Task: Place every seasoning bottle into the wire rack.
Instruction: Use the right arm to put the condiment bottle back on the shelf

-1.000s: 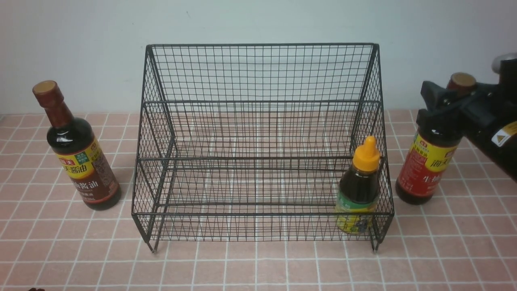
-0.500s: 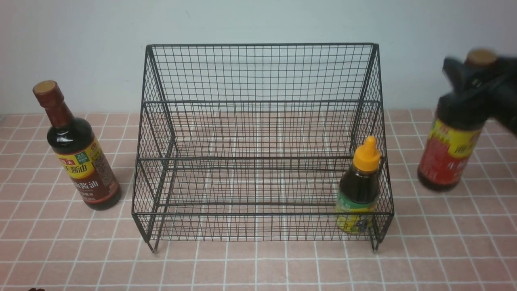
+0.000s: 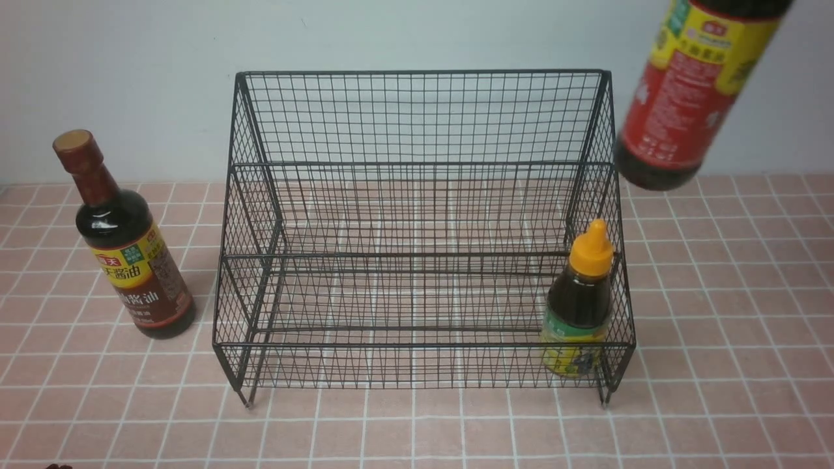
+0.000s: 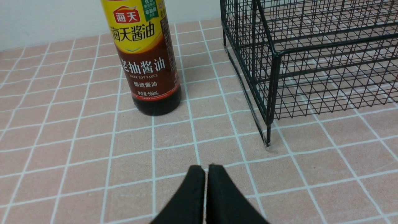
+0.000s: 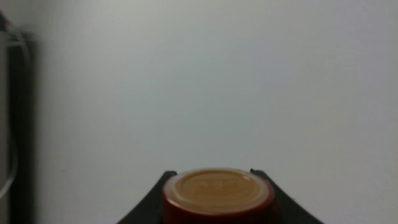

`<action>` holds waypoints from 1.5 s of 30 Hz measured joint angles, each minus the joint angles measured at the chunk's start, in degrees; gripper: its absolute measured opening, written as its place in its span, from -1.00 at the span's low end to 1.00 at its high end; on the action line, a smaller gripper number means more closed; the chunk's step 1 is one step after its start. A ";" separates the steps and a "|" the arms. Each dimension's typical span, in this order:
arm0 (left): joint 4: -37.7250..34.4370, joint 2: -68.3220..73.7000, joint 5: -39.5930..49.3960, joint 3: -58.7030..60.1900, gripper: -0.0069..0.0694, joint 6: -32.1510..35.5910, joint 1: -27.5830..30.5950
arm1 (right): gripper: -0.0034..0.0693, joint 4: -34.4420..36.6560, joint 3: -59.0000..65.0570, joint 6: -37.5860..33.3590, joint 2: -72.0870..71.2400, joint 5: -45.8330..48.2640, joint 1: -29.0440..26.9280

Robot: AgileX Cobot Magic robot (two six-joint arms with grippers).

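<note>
The black wire rack (image 3: 417, 117) stands mid-table. The short bottle with orange nozzle cap (image 3: 582, 303) stands in its front tier at the right end. A tall bottle with a yellow-and-brown label (image 3: 127, 251) stands left of the rack; it also shows in the left wrist view (image 4: 144, 59). The other tall bottle, with a yellow-and-red label (image 3: 690, 91), hangs tilted in the air above the rack's right side. My right gripper (image 5: 214, 174) is shut on its cap (image 5: 217, 189), out of the front view. My left gripper (image 4: 205, 169) is shut and empty, low over the tiles in front of the rack's left leg (image 4: 268, 133).
The table is covered in pink tiles (image 3: 417, 430) and ends at a pale wall (image 3: 130, 65) behind the rack. A dark upright thing (image 5: 15, 124) shows at the edge of the right wrist view.
My right gripper has lifted the red-labelled bottle from the table at the rack's right, up and leftward, until its top and the gripper left the front view. The left arm has not moved.
</note>
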 joint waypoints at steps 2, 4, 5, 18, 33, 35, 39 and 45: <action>0.00 0.00 0.00 0.00 -0.84 0.00 0.00 | -0.17 -4.63 -3.42 5.09 3.17 -3.63 0.08; 0.00 0.00 0.00 0.00 -0.84 0.00 0.00 | -0.17 -6.15 -5.16 7.75 5.25 -4.82 0.46; 0.00 0.00 0.00 0.00 -0.84 0.00 0.00 | -0.17 -6.65 -6.34 8.85 6.84 -5.06 0.97; 0.00 0.00 0.00 0.00 -0.84 0.00 0.00 | -0.17 -7.59 -12.04 10.23 20.93 -5.11 7.72; 0.00 0.00 0.00 0.00 -0.84 0.00 0.00 | -0.17 -5.74 -13.57 9.43 27.67 -8.75 7.80; 0.00 0.00 0.00 0.00 -0.84 0.00 0.00 | -0.17 -4.58 -13.57 7.58 27.67 -8.78 7.80; 0.00 0.00 0.00 0.00 -0.84 0.00 0.00 | -0.17 -4.11 -13.02 1.90 28.47 -7.49 7.86; 0.00 0.00 0.00 0.00 -0.84 0.00 0.00 | -0.17 -5.41 -12.71 -2.17 29.51 -6.06 8.10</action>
